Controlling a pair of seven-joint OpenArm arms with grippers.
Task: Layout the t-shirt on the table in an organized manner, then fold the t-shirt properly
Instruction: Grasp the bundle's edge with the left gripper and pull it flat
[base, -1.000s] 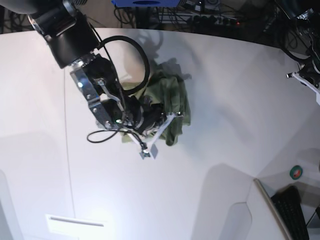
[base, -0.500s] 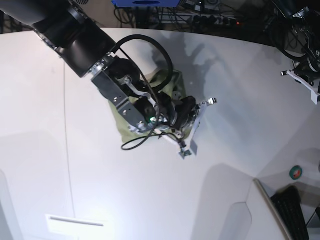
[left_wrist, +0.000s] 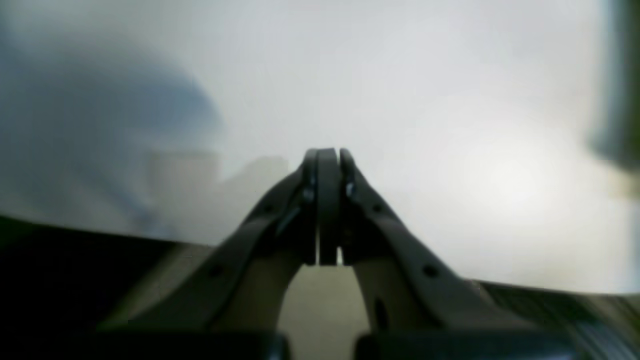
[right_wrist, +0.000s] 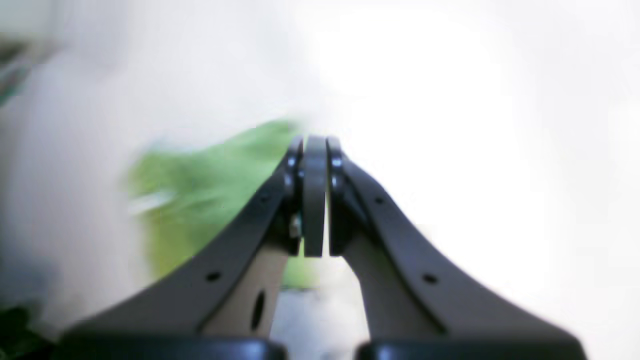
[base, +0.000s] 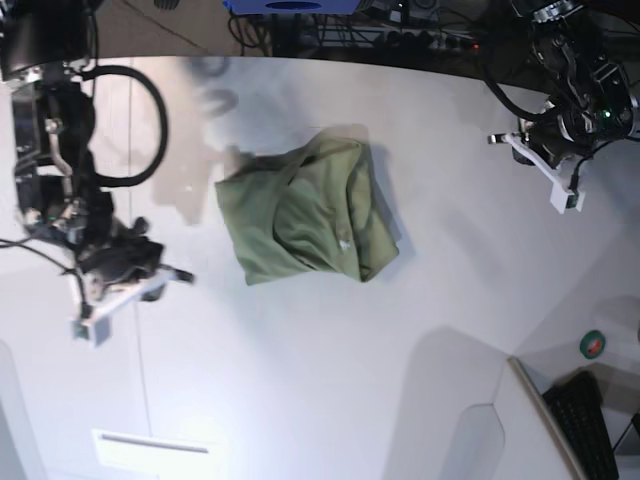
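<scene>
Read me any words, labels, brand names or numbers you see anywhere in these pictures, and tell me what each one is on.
None can be read.
T-shirt: plain, no print or visible label.
Table: no writing.
Round green and red sticker at the right edge of the base view: too small to read.
Both wrist views: blurred, no text shows.

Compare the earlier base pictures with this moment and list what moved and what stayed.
The right gripper, earlier over the t-shirt, has swung off to the base view's left and now sits shut and empty above the table. The left gripper came somewhat further into view at upper right, also shut. The t-shirt, now uncovered, lies bunched and unspread in about the same spot.
</scene>
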